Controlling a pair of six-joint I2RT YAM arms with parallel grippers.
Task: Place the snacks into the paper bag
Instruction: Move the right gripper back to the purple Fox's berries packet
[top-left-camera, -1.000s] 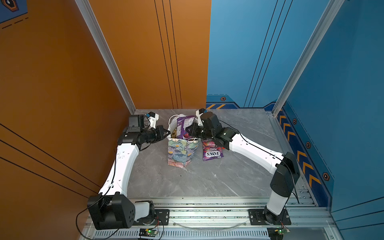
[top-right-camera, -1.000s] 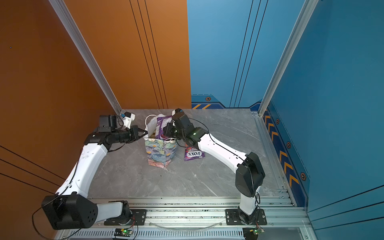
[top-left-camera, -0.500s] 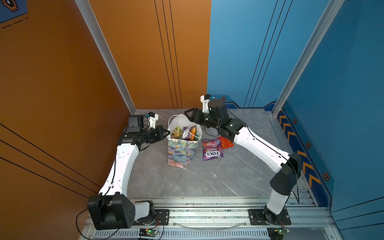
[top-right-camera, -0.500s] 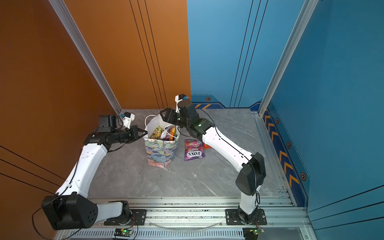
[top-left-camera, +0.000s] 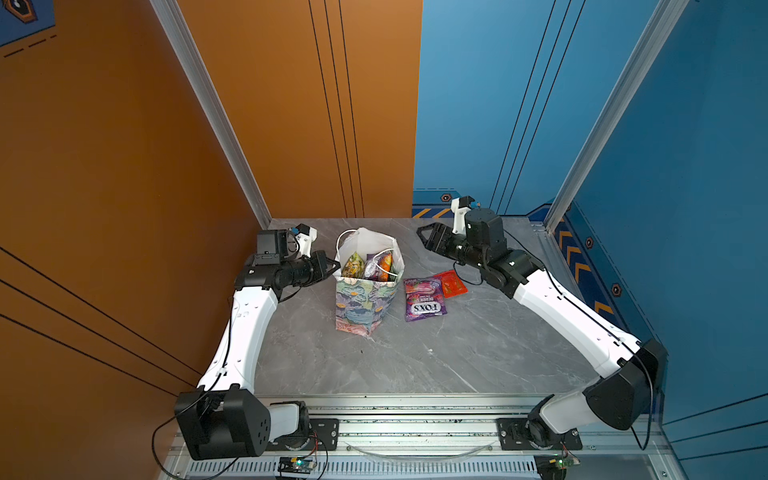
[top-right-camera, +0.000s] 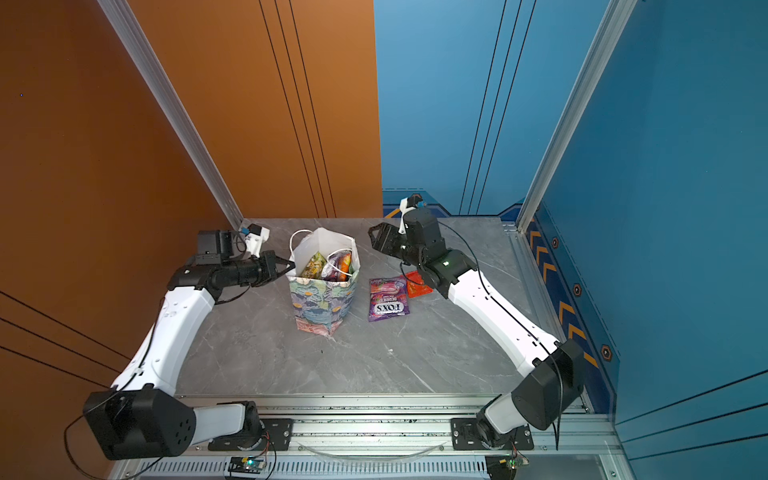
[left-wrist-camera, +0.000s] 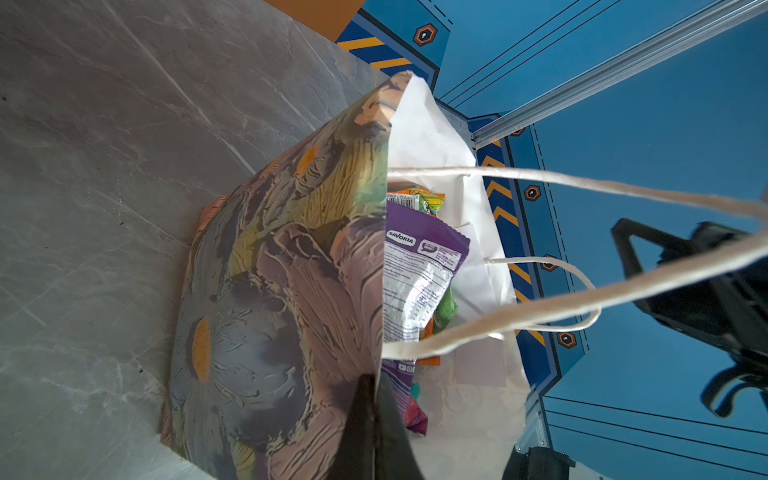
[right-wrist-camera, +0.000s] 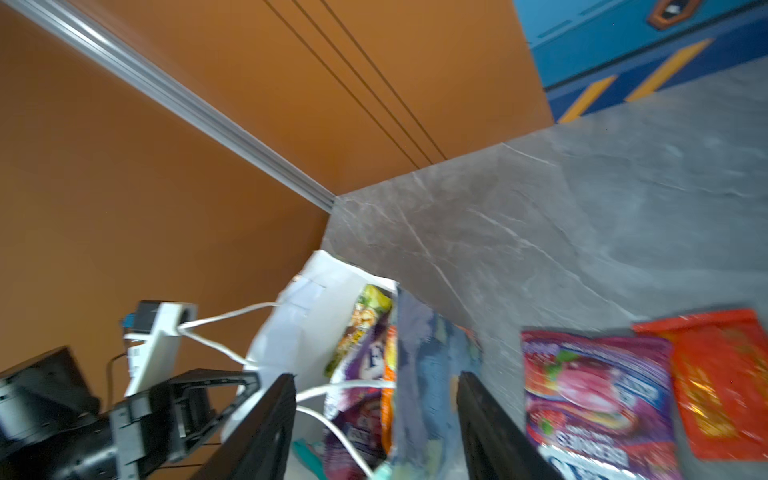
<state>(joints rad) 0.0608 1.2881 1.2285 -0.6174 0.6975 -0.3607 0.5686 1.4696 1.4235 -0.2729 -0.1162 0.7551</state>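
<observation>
Pinching paper bag (top-left-camera: 365, 299) rim: left tool (top-left-camera: 335, 268) | right tool (top-left-camera: 421, 236) spread, seemingly empty

Right gripper (right-wrist-camera: 376, 432) jaws spread; paper bag (right-wrist-camera: 432, 353) holds packets (right-wrist-camera: 365, 328); purple berries packet (right-wrist-camera: 594, 399) and red packet (right-wrist-camera: 723, 382) flat on table (right-wrist-camera: 540, 216).
</observation>
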